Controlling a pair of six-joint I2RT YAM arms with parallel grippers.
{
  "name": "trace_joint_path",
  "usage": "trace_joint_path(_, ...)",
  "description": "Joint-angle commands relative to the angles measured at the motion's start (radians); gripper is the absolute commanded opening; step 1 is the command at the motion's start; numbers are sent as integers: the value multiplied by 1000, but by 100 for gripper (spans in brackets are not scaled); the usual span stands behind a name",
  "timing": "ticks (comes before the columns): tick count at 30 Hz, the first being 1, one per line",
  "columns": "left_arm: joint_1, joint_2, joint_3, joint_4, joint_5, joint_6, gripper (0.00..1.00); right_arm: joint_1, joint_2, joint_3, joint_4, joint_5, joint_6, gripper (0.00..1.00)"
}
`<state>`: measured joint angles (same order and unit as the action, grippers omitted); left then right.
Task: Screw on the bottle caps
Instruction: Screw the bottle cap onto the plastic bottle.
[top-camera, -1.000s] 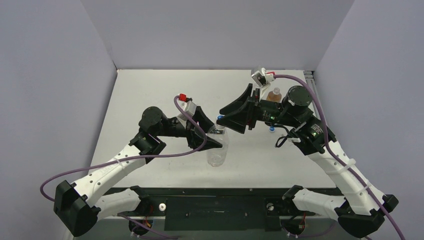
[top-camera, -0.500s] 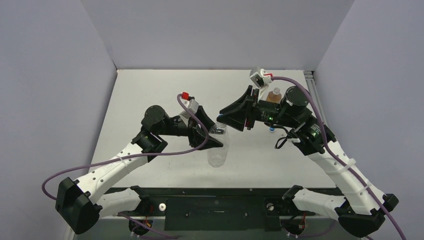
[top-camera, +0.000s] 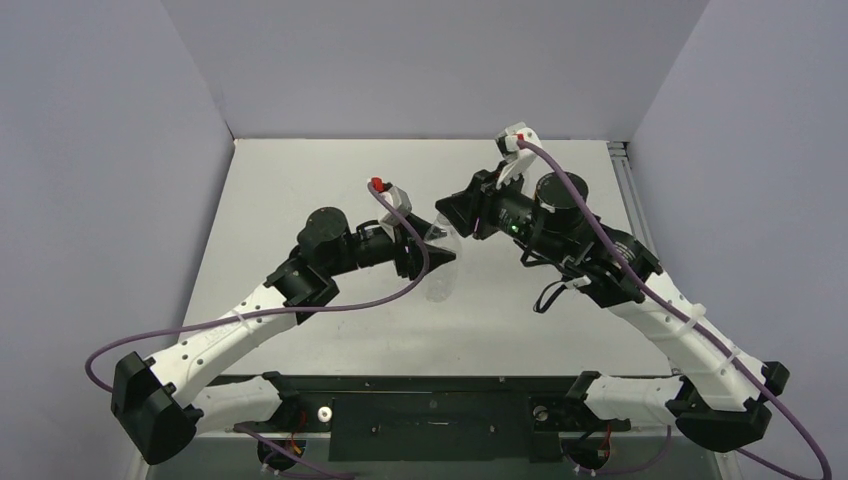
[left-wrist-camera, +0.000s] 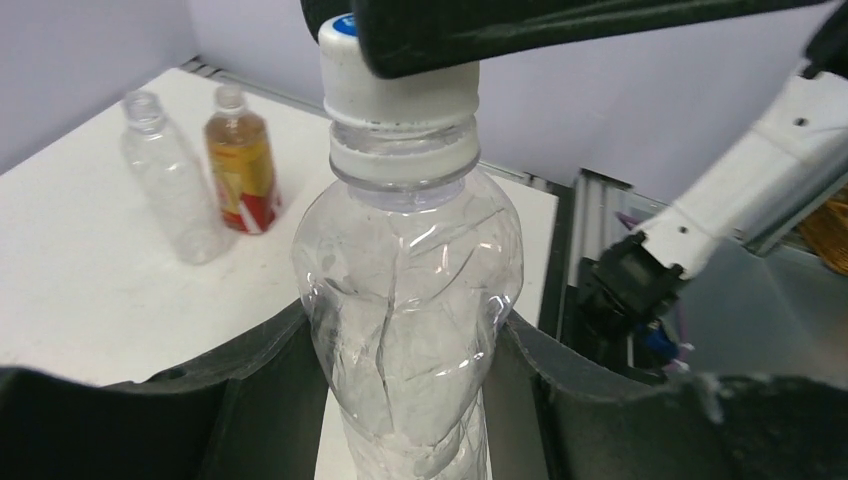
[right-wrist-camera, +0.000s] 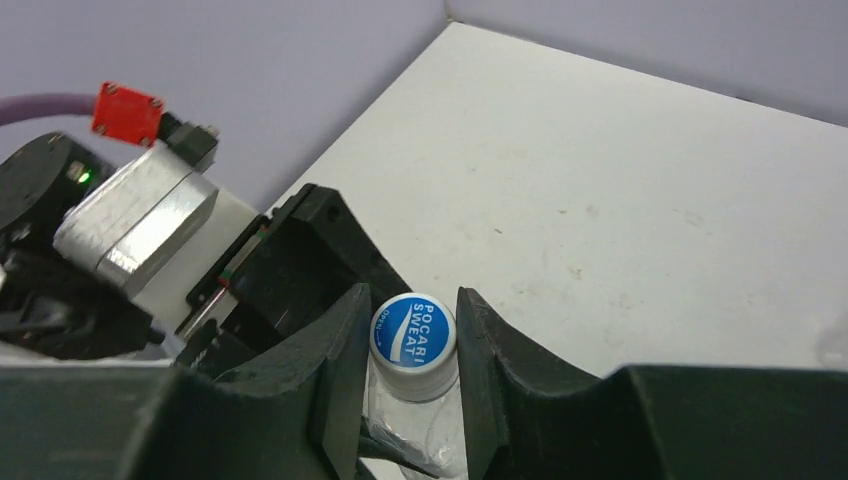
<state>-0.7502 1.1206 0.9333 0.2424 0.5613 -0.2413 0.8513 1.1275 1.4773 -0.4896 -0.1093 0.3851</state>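
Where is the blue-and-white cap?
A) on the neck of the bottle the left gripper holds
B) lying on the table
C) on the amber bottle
A: the cap sits on the neck of the bottle, between the right gripper's fingers, while the left gripper clamps the bottle's body.

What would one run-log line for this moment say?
left hand: shut on clear bottle | right hand: shut on blue-and-white cap | cap: sitting on bottle neck

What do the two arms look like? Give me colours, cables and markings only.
Both arms have white links with black joints and black bases. A purple cable runs along the left arm and the right arm. The wrist cameras are silver-white with a red connector. The fingers are matte black and wedge-shaped.
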Motion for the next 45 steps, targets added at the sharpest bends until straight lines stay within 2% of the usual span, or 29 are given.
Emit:
trace_joint_path(1, -32, 12, 87, -25, -403, 118, 0, 71, 58, 74, -164, 365, 83, 0)
trace_joint_path(4, -61, 37, 110, -27, -502, 149, 0, 119, 105, 110, -205, 494, 111, 0)
trace_joint_path(7, -78, 60, 122, -30, -531, 168, 0, 163, 145, 157, -226, 605, 128, 0)
trace_joint_path(11, -88, 67, 118, -28, -549, 178, 0, 197, 178, 208, -242, 664, 135, 0)
trace_joint_path(13, -88, 64, 114, -30, -546, 179, 0, 201, 184, 225, -250, 673, 136, 5)
trace_joint_path(15, -88, 58, 109, -39, -530, 183, 0, 201, 177, 231, -247, 673, 131, 19)
trace_joint_path(16, -88, 54, 105, -43, -521, 186, 0, 200, 173, 231, -239, 661, 125, 35)
trace_joint_path(17, -86, 50, 103, -52, -514, 188, 0, 199, 162, 232, -236, 658, 122, 43)
trace_joint_path(18, -83, 49, 100, -62, -488, 190, 0, 199, 156, 232, -230, 649, 113, 60)
trace_joint_path(20, -74, 41, 95, -77, -437, 188, 0, 194, 135, 235, -224, 623, 96, 73)
trace_joint_path(21, -70, 36, 92, -81, -378, 185, 0, 190, 117, 233, -214, 610, 88, 75)
trace_joint_path(22, -59, 33, 90, -93, -340, 180, 0, 180, 107, 227, -206, 569, 73, 78)
trace_joint_path(25, -39, 22, 88, -115, -107, 166, 0, 135, 52, 195, -171, 437, 51, 81)
trace_joint_path(29, -19, 2, 69, -119, 78, 128, 0, 35, -22, 125, -109, 126, 13, 82)
trace_joint_path(34, 13, -21, 41, -66, 240, 60, 0, -69, -109, 52, -47, -120, -32, 84)
trace_joint_path(39, 32, -16, 42, -18, 368, -17, 0, -146, -131, 7, 9, -370, -53, 84)
trace_joint_path(45, 33, -13, 34, 67, 466, -100, 0, -217, -132, -84, 173, -604, 21, 83)
